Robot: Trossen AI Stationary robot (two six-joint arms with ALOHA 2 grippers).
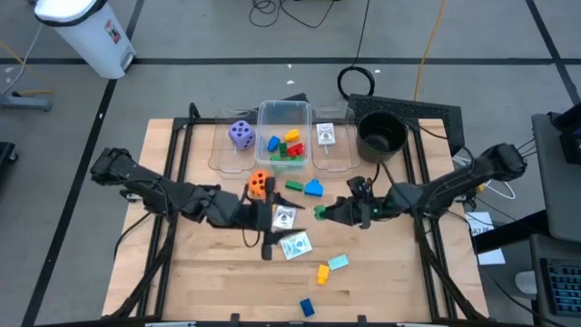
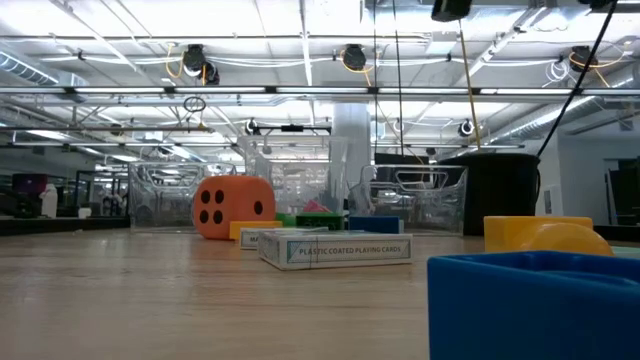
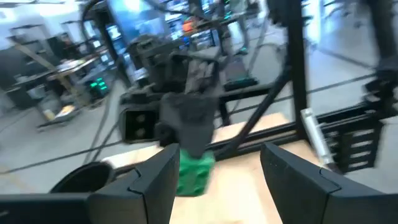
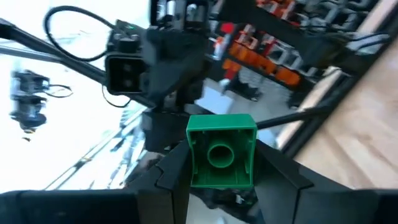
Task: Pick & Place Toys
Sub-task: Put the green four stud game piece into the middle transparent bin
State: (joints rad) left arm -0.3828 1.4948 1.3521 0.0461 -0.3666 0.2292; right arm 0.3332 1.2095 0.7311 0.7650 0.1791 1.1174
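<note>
— What's the right gripper (image 1: 323,212) got?

— A green building block (image 4: 221,159). Its two fingers (image 4: 171,169) are clamped on either side of it, hollow underside facing the wrist camera. From above, the block sits at the tips of those fingers over the middle of the table (image 1: 200,272).

— And the left gripper (image 1: 269,218)?

— Facing it, just across from the right one. Its fingers (image 3: 155,180) are spread apart with nothing between them. Through that gap you see the same green block in the other arm's grip, a little beyond the fingertips.

— So the two nearly meet?

— Close, but they don't touch. A white card box (image 1: 285,218) lies right by the left fingers, and a second card box (image 1: 296,245) sits just past them toward the table's front edge.

— Where's the rest of the toys?

— The orange die (image 1: 260,185) is just beside the left gripper, on the tub side. A green block (image 1: 294,185) and a blue block (image 1: 313,188) lie between the grippers and the clear plastic tub (image 1: 283,113). Inside the tub are blue, yellow, red and green blocks (image 1: 284,146). The purple die (image 1: 241,134) rests on the clear lid to one side of the tub, a card box (image 1: 325,134) on the other side.

— Anything behind the right fingers?

— The black round pot (image 1: 380,133), well apart. Toward the front edge lie a teal block (image 1: 338,262), a yellow block (image 1: 322,272) and another blue one (image 1: 307,308).
</note>
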